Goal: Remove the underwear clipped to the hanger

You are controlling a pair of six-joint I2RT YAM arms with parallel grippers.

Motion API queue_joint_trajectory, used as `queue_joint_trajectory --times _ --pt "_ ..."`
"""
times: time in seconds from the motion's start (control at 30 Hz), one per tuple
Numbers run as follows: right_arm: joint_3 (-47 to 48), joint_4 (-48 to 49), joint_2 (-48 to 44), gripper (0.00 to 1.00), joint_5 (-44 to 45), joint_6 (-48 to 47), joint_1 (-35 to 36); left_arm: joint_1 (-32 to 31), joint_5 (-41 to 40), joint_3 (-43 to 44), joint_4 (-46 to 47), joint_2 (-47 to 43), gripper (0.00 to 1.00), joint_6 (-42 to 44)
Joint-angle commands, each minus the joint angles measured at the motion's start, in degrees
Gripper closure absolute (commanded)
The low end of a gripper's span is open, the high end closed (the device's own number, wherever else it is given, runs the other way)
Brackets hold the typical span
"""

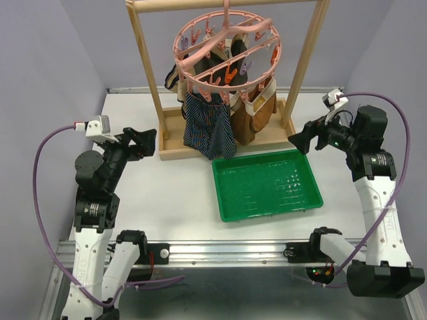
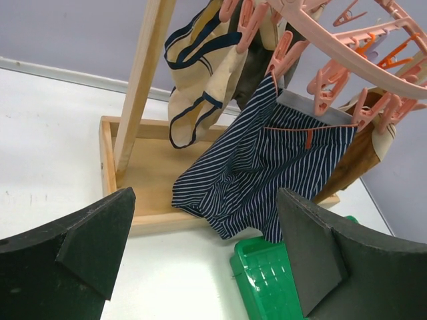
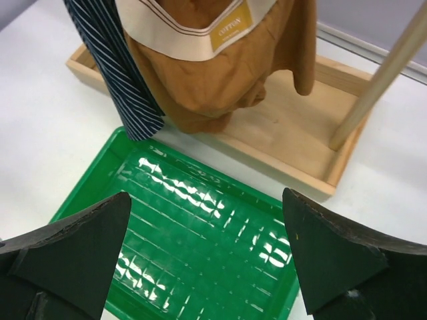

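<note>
Left gripper [image 1: 150, 140] and right gripper [image 1: 300, 141] both gape wide, holding nothing. Beyond them, the navy striped boxers [image 1: 208, 130] and brown briefs [image 1: 257, 113] hang clipped on the pink hanger [image 1: 227, 50]. None lies in the green tray [image 1: 257, 157], so every removal is seemingly left.

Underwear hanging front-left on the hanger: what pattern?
Navy underwear with thin white stripes; best in left wrist view.

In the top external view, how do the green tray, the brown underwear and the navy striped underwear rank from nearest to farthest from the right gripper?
1. The green tray, just below and left of the right gripper.
2. The brown underwear, hanging behind the tray.
3. The navy striped underwear, hanging farther left.
</note>
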Motion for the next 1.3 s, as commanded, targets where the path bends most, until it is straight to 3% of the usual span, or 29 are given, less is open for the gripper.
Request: queue_joint_trajectory --times 0.0,0.2,0.3,0.43,0.53,0.7,0.87,1.27 --pt "4.9 6.7 1.0 0.0 -8.2 2.6 0.0 -0.3 3.9 -0.7 4.9 -2.6 0.01 0.7" --pt "4.2 20.4 4.6 0.0 -13.9 2.5 0.0 -0.3 6.0 -2.8 7.0 -4.8 0.01 -0.1" --pt "2.7 27.8 6.6 0.0 -17.6 -3.3 0.0 -0.3 6.5 -3.1 7.4 -4.6 0.01 -0.1" --pt "7.5 31.6 14.9 0.0 -19.5 -8.9 0.0 -0.3 6.7 -2.6 7.3 -4.4 0.01 0.1" --pt "9.2 37.3 18.7 0.0 -21.4 -8.7 0.0 -0.3 7.0 -2.9 7.2 -5.0 0.01 -0.2" --pt "8.8 61.9 25.3 0.0 -20.7 3.3 0.0 -0.3 6.4 -3.9 6.5 -6.7 0.01 -0.7" --pt "12.4 68.5 31.1 0.0 -22.3 7.4 0.6 -0.3 6.3 -4.5 6.2 -7.5 0.01 -1.0" --pt "19.6 69.0 39.2 0.05 -19.1 9.4 3.4 -0.3 6.0 -4.1 6.1 -6.7 0.01 -1.0"
